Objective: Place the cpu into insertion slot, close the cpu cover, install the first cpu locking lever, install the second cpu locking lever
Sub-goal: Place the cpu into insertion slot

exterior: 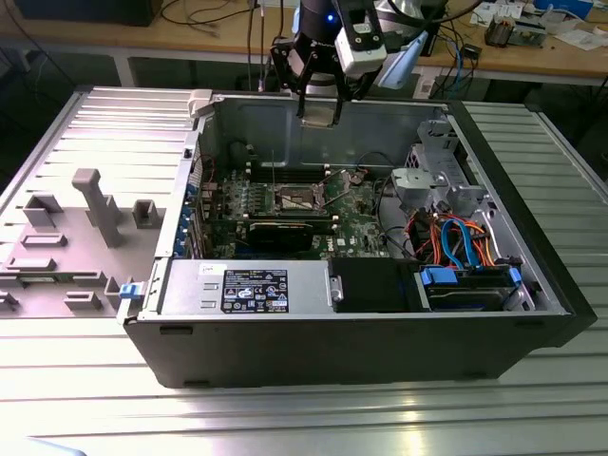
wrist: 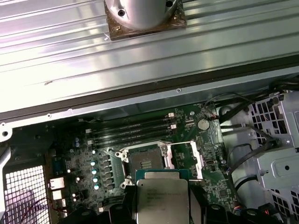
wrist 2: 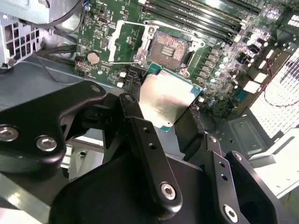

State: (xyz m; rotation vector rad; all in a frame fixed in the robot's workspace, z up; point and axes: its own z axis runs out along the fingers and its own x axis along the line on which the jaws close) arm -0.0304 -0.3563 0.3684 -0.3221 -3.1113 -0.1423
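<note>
In the exterior view the gripper [exterior: 318, 114] hung over the open computer case [exterior: 285, 351], at about twelve o'clock from the insertion slot [exterior: 293, 199] on the green motherboard [exterior: 356, 204]. Its fingers [wrist 2: 187, 128] were closed partway onto opposite edges of the cpu [wrist 2: 168, 98], gripping the chip flat with its silver top facing the wrist cameras, above the board and clear of the slot. The slot lay bare, its tan contact field showing, and the cpu cover [wrist: 198, 161] stood swung open just beside it in both wrist views.
</note>
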